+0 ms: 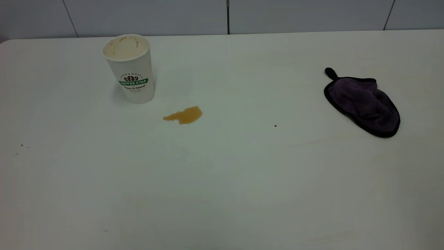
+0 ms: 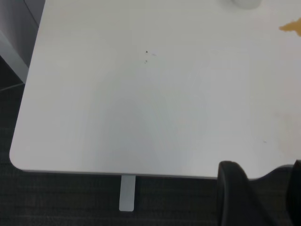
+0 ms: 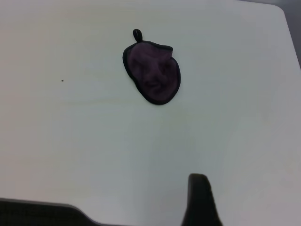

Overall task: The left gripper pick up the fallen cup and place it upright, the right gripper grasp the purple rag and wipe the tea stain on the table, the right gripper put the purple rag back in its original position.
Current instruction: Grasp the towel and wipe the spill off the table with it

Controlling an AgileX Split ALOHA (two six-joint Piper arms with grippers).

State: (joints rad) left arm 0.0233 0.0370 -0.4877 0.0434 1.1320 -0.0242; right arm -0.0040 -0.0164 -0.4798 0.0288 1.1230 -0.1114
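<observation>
The white paper cup (image 1: 130, 67) with the green "COFFEE STAR" band stands upright at the table's far left, its brown-stained inside showing. The amber tea stain (image 1: 184, 115) lies on the table (image 1: 222, 180) just right of and nearer than the cup; its edge also shows in the left wrist view (image 2: 292, 27). The purple rag (image 1: 364, 102) with black trim lies crumpled at the right and shows in the right wrist view (image 3: 153, 71). My left gripper (image 2: 263, 165) is half open over the table's near edge. Only one finger (image 3: 198, 188) of my right gripper shows, far from the rag.
A grey panelled wall (image 1: 222, 15) runs behind the table. The table's rounded corner (image 2: 19, 160) and a metal leg (image 2: 127, 193) over dark floor show in the left wrist view. A tiny dark speck (image 1: 275, 125) lies mid-table.
</observation>
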